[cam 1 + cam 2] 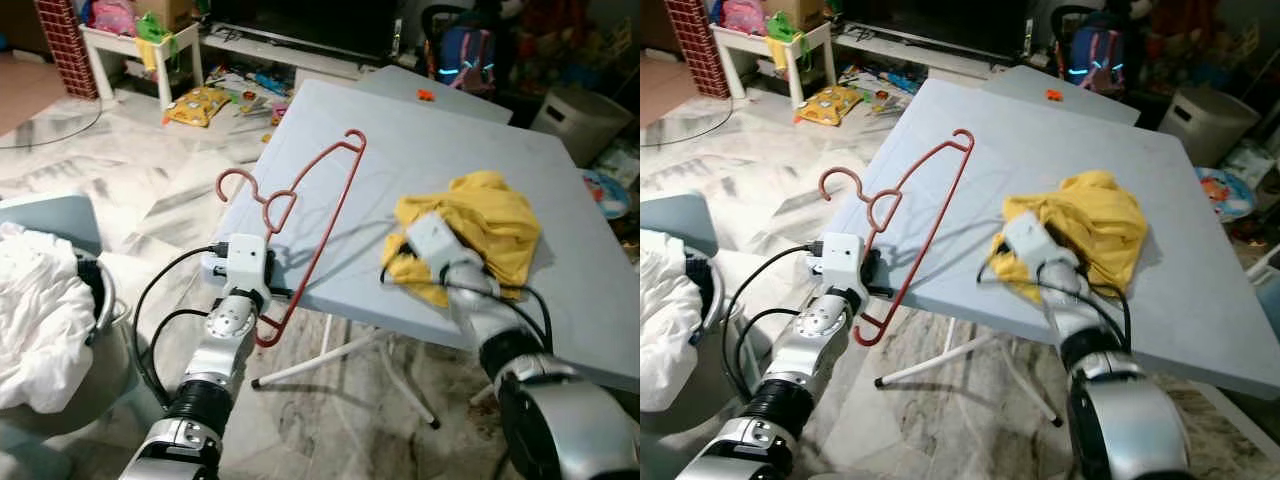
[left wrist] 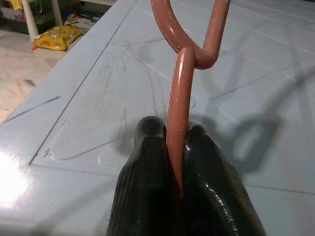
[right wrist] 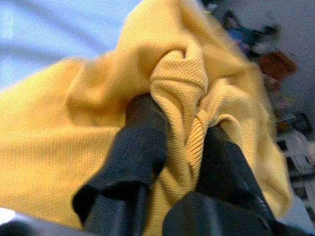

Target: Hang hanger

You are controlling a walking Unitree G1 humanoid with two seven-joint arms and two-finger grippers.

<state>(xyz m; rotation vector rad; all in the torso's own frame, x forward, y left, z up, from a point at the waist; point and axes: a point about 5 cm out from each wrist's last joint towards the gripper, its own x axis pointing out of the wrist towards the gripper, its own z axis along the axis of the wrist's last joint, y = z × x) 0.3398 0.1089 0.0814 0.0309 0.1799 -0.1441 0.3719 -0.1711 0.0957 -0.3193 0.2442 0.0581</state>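
a: where's your left gripper [image 2: 179,162] now?

b: clamped on a shoulder arm of the red hanger [image 1: 310,205], at the near edge of the desk [image 1: 480,150]; the hanger stands tilted up and away from it, hook out to the left, above the desk.

a: and the right gripper [image 3: 184,142]?

b: pinching a fold of the yellow garment [image 1: 480,225], which lies bunched on the desk around and beyond its fingers.

a: so which step is this?

b: i'd judge both grasps are made; next you'd need to lift the cloth and bring a hanger shoulder into its neck opening; the opening isn't visible, so go slowly.
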